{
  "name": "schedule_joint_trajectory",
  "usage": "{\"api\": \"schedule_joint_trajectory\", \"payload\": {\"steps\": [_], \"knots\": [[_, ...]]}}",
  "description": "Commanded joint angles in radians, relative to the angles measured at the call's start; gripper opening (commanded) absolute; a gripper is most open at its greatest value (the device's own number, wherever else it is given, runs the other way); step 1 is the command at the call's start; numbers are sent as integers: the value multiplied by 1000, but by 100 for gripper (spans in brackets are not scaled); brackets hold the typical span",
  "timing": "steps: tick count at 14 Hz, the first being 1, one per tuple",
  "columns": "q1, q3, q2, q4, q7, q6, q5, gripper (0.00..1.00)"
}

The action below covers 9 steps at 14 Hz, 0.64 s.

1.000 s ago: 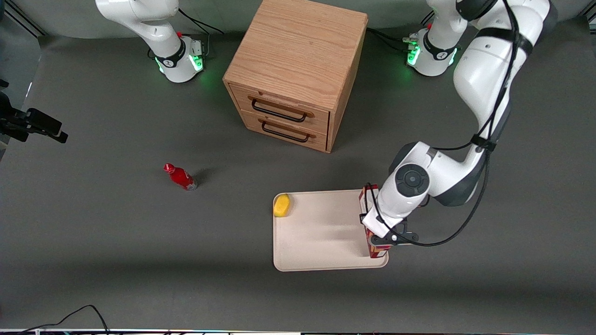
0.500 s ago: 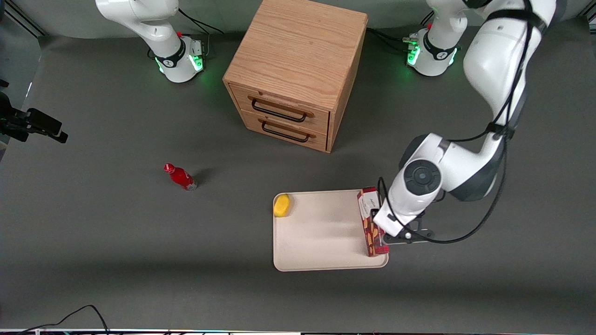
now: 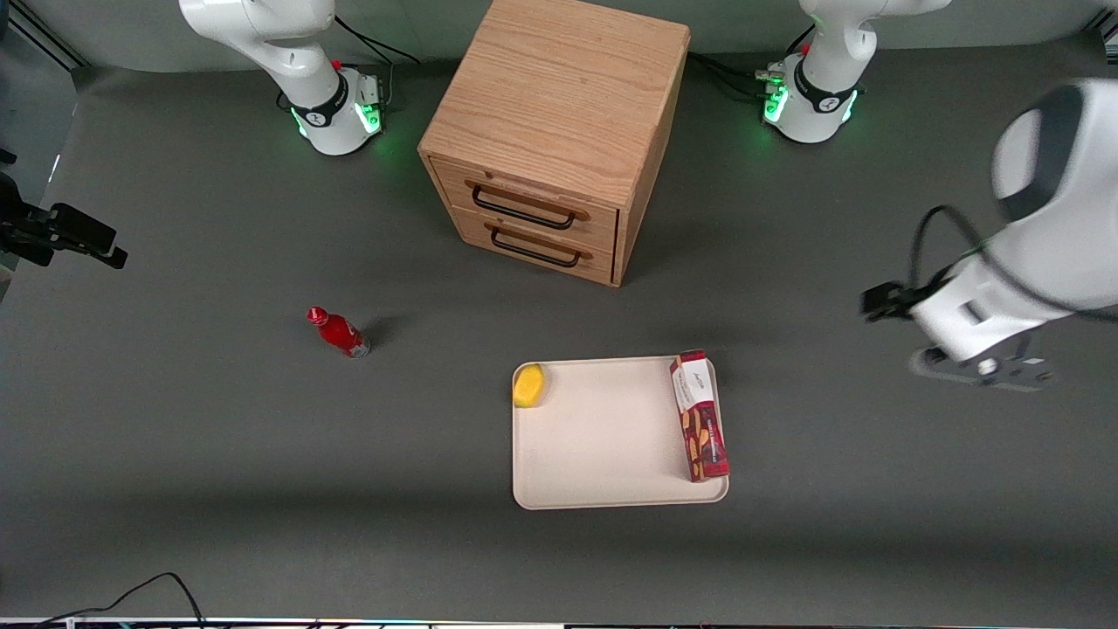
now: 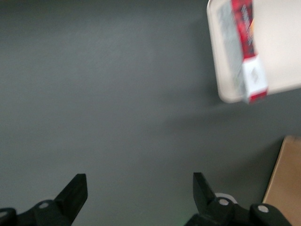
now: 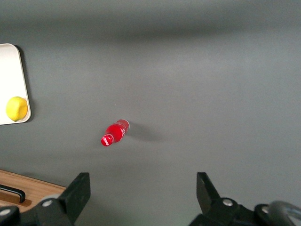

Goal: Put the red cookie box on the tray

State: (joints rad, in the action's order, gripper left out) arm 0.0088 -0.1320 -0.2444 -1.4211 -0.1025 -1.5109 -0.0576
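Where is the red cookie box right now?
In the front view the red cookie box lies flat on the tray, along its edge toward the working arm's end, away from the yellow fruit. The open tool is off over bare table.

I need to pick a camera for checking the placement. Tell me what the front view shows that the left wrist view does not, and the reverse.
Only the front view shows the lemon in a tray corner, the small red bottle toward the parked arm's end, and the cabinet's two drawers.

Only the left wrist view shows the pincer open, with nothing between its fingers, over bare table.

Both show the red cookie box lying flat along one edge of the tray, and the pincer apart from it.
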Motion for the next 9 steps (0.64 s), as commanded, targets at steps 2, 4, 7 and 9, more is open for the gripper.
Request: {"api": "schedule_joint_trajectory", "payload": {"steps": [2, 4, 7, 9], "knots": [[-12, 147, 129, -165, -216, 0, 90, 100], [-12, 170, 206, -254, -238, -31, 90, 100], [-15, 175, 205, -216, -238, -14, 79, 100], [-18, 169, 194, -196, -240, -2, 67, 100]]}}
